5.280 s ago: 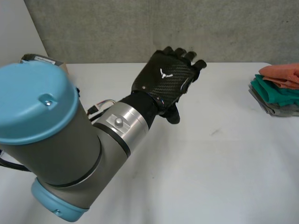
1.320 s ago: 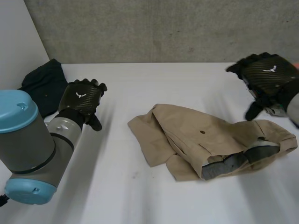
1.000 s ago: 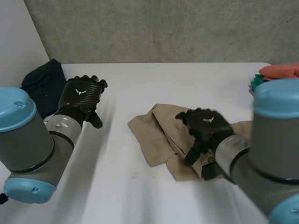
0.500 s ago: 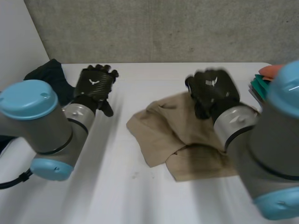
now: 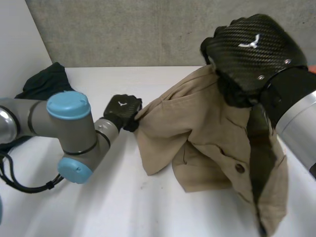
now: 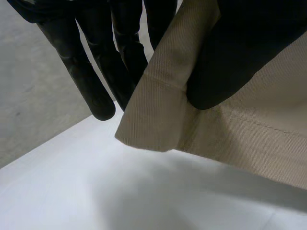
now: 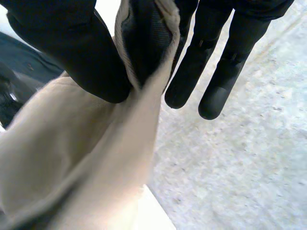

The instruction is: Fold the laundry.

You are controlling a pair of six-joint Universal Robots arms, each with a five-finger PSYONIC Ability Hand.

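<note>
A pair of tan trousers [image 5: 207, 143] hangs lifted over the white table [image 5: 98, 207]. My right hand [image 5: 252, 54] is high at the right, shut on the waistband edge of the tan trousers [image 7: 144, 96], pinched between thumb and fingers [image 7: 192, 76]. My left hand [image 5: 123, 112] is low at the trousers' left corner, shut on a hem corner of the tan trousers [image 6: 153, 115] between its thumb [image 6: 240, 52] and fingers [image 6: 91, 81]. A button [image 5: 240, 168] shows on the hanging part, and the dark lining [image 5: 259, 143] shows inside the opening.
A dark garment [image 5: 42, 81] lies at the table's far left corner, also seen past my right hand [image 7: 29, 67]. A grey concrete wall [image 5: 148, 29] stands behind the table. The left arm [image 5: 69, 133] stretches across the near left of the table.
Both hands have closed on the trousers. The right hand has risen with the waistband, lifting the cloth off the table. The left hand has moved right onto the left corner.
</note>
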